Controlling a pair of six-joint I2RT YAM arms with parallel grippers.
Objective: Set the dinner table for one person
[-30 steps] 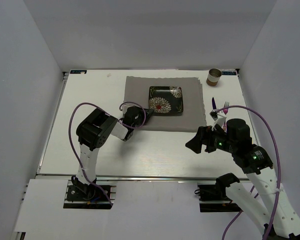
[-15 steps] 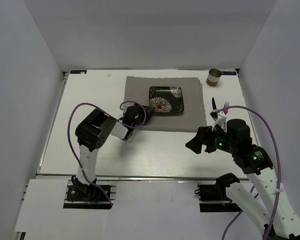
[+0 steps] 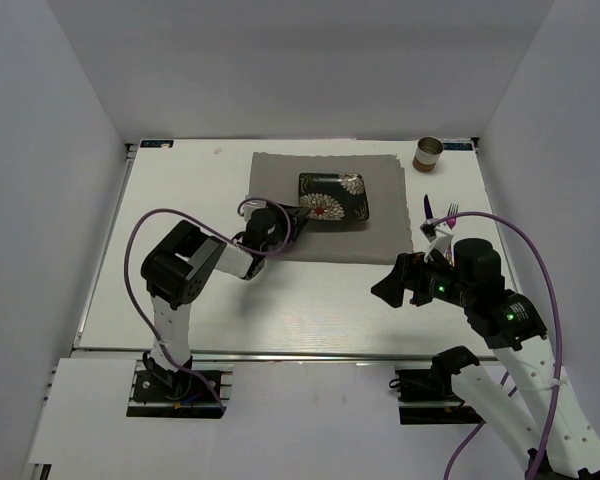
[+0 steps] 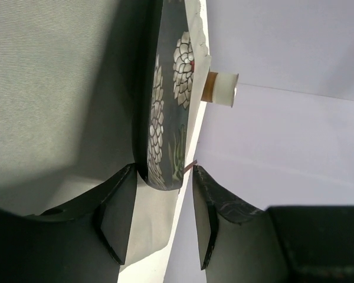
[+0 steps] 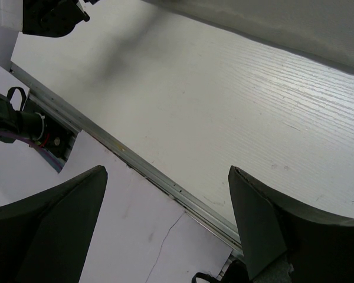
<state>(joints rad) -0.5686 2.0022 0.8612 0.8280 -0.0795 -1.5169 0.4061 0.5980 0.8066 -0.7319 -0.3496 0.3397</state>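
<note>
The large white rectangular worktop (image 3: 180,190), which is the dinner table to be set, lies under everything, with its metal rail along the near edge. A grey cloth placemat (image 3: 280,175) is spread at its far middle. A dark rectangular plate with white flower patterns (image 3: 332,198) is tipped over the mat, its near edge raised off the cloth.

The left end effector (image 4: 164,172) is seen low at the plate's near-left corner. Its jaws are partly parted and straddle the rim. A clear gap shows at one pad; whether the other brushes the rim cannot be told. Nothing is clamped.

The step in hand is judged to be the letting-go of the plate. The jaws should be spread further before any retreat. The end effector should then be drawn back along the line of its fingers and only afterwards lifted (a sideways sweep would likely nudge the plate or ruck the cloth).

The right end effector (image 5: 166,174) is held wide open and empty above bare worktop. A purple fork (image 3: 450,212) and purple knife (image 3: 427,208) lie just beyond the mat's right edge, and a small brown cylindrical cup (image 3: 428,153) stands at the far right corner; these are best left to the right arm.
</note>
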